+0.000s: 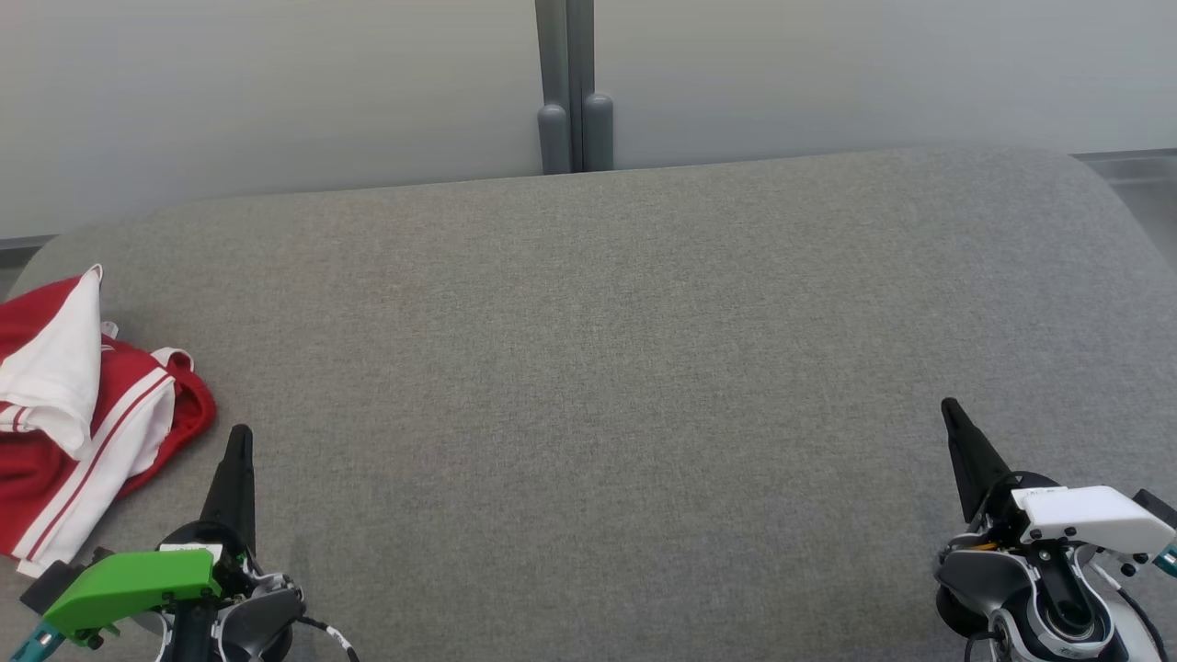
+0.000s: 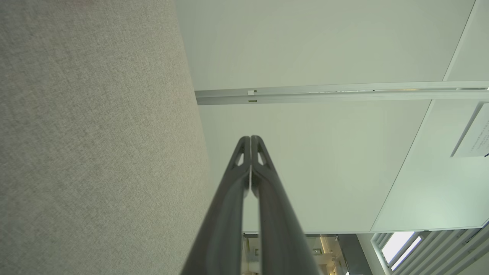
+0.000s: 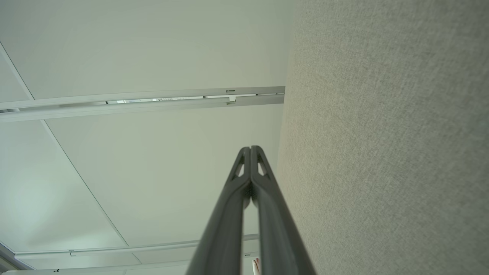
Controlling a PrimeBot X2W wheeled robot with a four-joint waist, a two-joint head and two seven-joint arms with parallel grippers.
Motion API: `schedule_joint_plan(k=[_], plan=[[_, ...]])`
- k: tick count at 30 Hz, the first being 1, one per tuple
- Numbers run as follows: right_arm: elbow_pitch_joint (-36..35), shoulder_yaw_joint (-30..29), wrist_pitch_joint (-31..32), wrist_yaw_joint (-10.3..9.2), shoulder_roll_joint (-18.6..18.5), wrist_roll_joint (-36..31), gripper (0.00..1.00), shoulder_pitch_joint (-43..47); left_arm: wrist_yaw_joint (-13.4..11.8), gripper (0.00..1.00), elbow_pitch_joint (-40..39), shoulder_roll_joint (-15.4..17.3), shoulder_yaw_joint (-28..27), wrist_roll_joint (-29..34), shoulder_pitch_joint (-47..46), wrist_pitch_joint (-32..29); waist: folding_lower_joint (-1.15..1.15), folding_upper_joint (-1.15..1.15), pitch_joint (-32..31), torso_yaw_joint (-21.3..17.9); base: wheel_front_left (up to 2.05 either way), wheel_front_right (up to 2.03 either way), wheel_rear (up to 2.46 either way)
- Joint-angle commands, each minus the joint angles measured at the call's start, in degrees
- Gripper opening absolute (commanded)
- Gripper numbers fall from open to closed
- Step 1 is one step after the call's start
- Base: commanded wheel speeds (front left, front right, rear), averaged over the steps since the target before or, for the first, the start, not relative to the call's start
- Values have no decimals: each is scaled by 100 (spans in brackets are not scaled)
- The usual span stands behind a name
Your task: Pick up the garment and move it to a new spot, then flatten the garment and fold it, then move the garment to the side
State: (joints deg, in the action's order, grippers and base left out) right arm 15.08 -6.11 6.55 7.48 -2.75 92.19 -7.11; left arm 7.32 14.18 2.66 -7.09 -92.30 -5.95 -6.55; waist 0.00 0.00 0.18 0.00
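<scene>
Red-and-white garment crumpled just beside left gripper, not touching; right gripper well apart from it. Both jaws together, empty. Garment's left part cut off.

cushion: mid-grey woven fabric, finely flecked, one colour all over; paler and more beige in the wrist views.
garment: red, with white panels and thin red stripes running along the white bands; at the cushion's left edge.
left gripper: dark, near-black fingers; bright green cover on its wrist.
right gripper: the same dark fingers; white cover with small black dots on its wrist.
wall: plain pale grey-white.
post: darker matte grey, at the middle of the cushion's far edge.
</scene>
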Motion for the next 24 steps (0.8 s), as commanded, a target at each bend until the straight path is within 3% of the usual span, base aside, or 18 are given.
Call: schedule_joint_plan(k=[1, 24], plan=[[-17, -7, 20, 2, -24, 33, 0, -29, 35, 0, -16, 41, -8, -9, -79, -15, 0, 0, 0, 0, 0, 0, 0], [-17, -7, 19, 2, -24, 33, 0, -29, 35, 0, -17, 41, -7, -9, -79, -14, 0, 0, 0, 0, 0, 0, 0]])
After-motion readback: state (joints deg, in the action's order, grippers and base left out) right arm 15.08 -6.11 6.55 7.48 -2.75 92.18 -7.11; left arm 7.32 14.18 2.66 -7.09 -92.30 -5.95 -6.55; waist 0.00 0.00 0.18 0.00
